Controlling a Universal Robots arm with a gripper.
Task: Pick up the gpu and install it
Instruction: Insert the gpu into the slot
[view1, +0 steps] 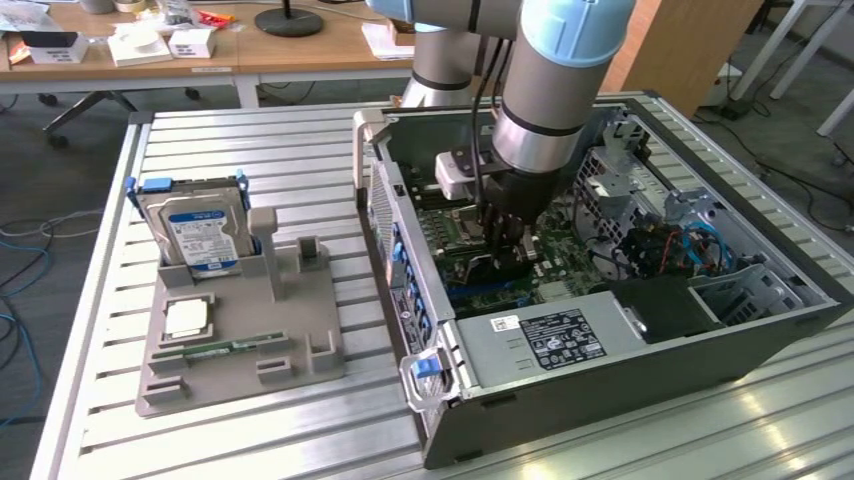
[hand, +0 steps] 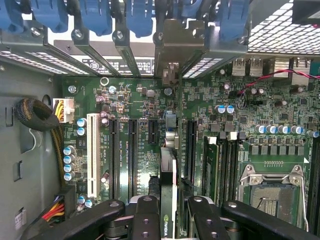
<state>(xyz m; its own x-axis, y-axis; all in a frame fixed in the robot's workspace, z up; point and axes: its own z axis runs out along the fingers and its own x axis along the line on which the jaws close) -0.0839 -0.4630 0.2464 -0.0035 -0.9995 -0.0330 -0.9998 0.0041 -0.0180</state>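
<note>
Pinches the graphics card (hand: 169, 175) between the jaws, one on each flat face, so neither spread wide nor pressed fully together. Holds it edge-on, thin side toward the wrist, low over the motherboard (hand: 125, 100). Lines it up with the row of long black slots (hand: 132, 150), between a short slot and a long one, far end pointing at the blue clips (hand: 95, 20) along the back wall. Cannot tell whether the bottom edge touches a slot or hangs just above it. Passes the processor socket (hand: 272, 192) off to one side, beyond the memory slots.

Reaches straight down, in the exterior view, on the arm (view1: 561, 80) into the open computer case (view1: 601, 400), which lies on its side on the slatted desk (view1: 267, 150). Leaves, well apart on the exterior view's left, a grey holder (view1: 240, 380) with a hard drive (view1: 200, 235) standing in it and a memory stick (view1: 220, 348) standing on its long edge.

Counts the pickup as done, judging by the card in the grip. Counts the carry into the case as done too, and the lining-up as close to done. Leaves the seating itself open: no sign that the card is pressed home, and the grip not yet let go.
</note>
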